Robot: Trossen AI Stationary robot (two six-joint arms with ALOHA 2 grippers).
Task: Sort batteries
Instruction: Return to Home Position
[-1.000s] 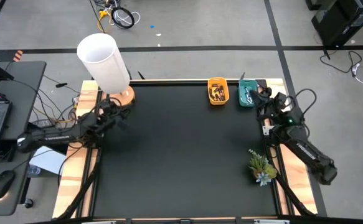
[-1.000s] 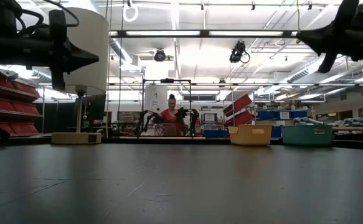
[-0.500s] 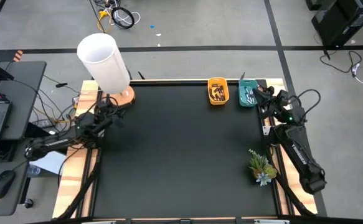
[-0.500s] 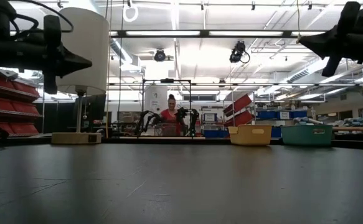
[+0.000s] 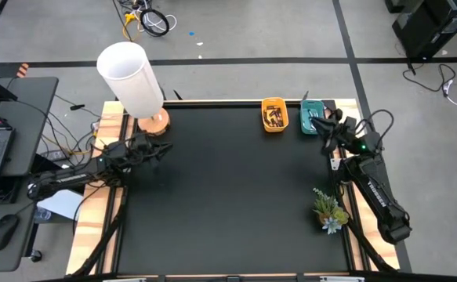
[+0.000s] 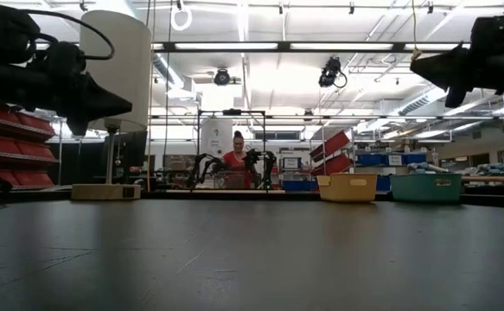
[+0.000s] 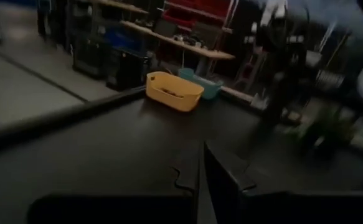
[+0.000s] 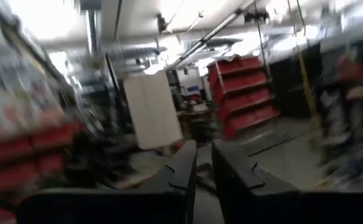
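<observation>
The batteries lie in two small trays at the table's far edge. Dark and orange ones (image 5: 273, 117) fill the yellow tray (image 5: 274, 105), and pale ones (image 5: 313, 120) the teal tray (image 5: 304, 125). My right gripper (image 5: 323, 126) hovers high in the air just right of the teal tray, its fingers a narrow gap apart (image 8: 204, 155). My left gripper (image 5: 165, 150) hangs above the table's far left part, shut (image 7: 201, 163), pointing toward the trays and tipped slightly down (image 6: 129, 105). Neither holds anything.
A tall white cylinder on a round wooden base (image 5: 131, 77) stands at the far left corner, close to my left arm. A small potted plant (image 5: 330, 210) sits at the right edge. The black mat (image 5: 228, 196) between the arms is bare. A person (image 6: 237, 160) stands far behind the table.
My left gripper has swung a little toward the table's right and tipped its fingertips downward. My right arm has drawn its elbow in, and its gripper has shifted slightly toward the teal tray and sunk a little. The trays and batteries have stayed put.
</observation>
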